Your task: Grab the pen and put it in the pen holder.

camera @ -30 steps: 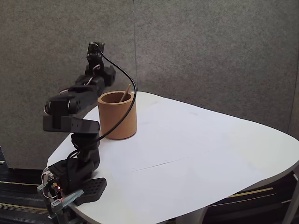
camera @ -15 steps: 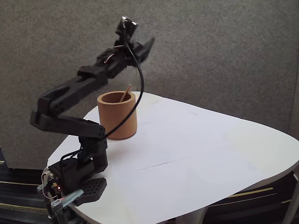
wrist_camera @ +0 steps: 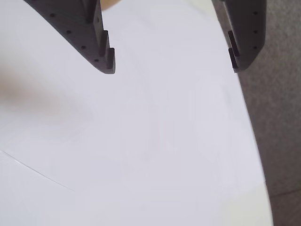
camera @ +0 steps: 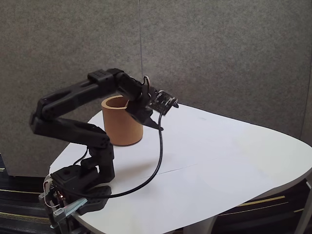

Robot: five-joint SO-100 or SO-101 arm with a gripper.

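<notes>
Since earlier, I've swung my tool down, jaws spread and empty, beside the pen holder; pen likely light, stiff.

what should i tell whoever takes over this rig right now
Claw: open and empty, held above bare white table in the wrist view.
Pen holder: upright near the table's back left edge in the fixed view, the arm reaching across its front.
Pen: not visible now; the arm hides part of the holder's mouth, so check inside.
Left: confirm the pen is in, then park the arm.
</notes>
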